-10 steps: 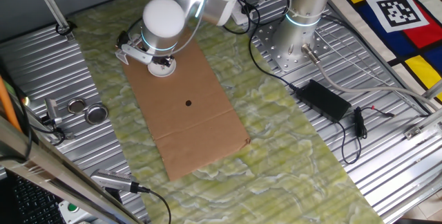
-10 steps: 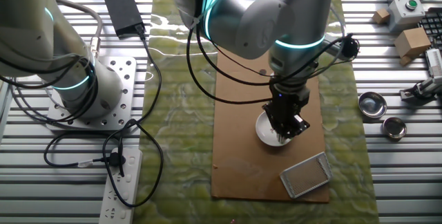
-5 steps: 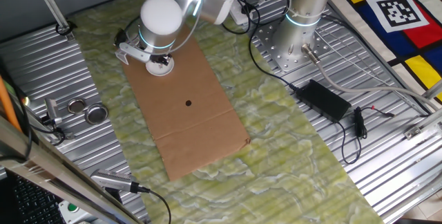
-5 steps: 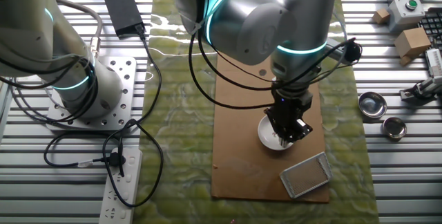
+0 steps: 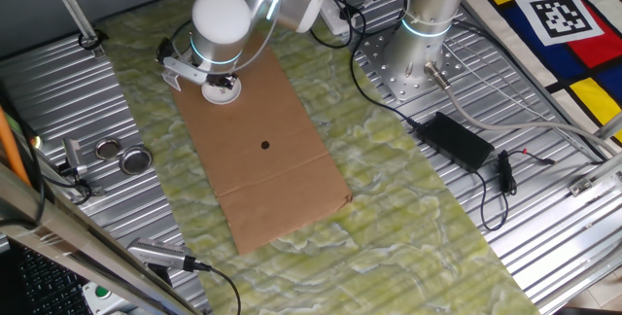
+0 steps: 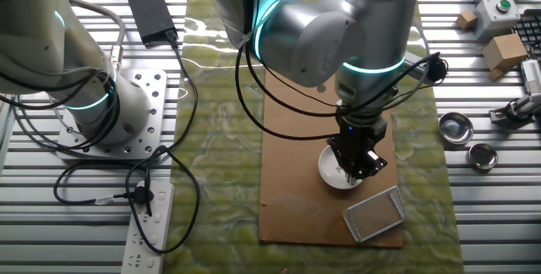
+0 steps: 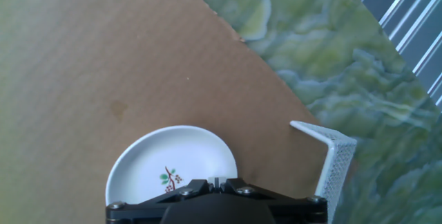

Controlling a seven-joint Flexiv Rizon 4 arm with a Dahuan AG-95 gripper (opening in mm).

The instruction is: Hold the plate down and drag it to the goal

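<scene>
We see the arm reaching down over the brown cardboard sheet (image 6: 296,164), its gripper (image 6: 357,166) pointing down at a slant onto the plate (image 6: 334,172); we cannot tell how wide the fingers stand. The plate lies flat on the sheet, near the goal (image 6: 374,215) but apart from it. Since half a second ago, arm and plate have shifted slightly toward the goal.

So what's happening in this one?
A single robot arm has its gripper pressed down on a small white plate lying on a cardboard sheet. The L-shaped corner frame that serves as the goal stands close by on the same sheet, and the plate is not yet inside its corner.
</scene>
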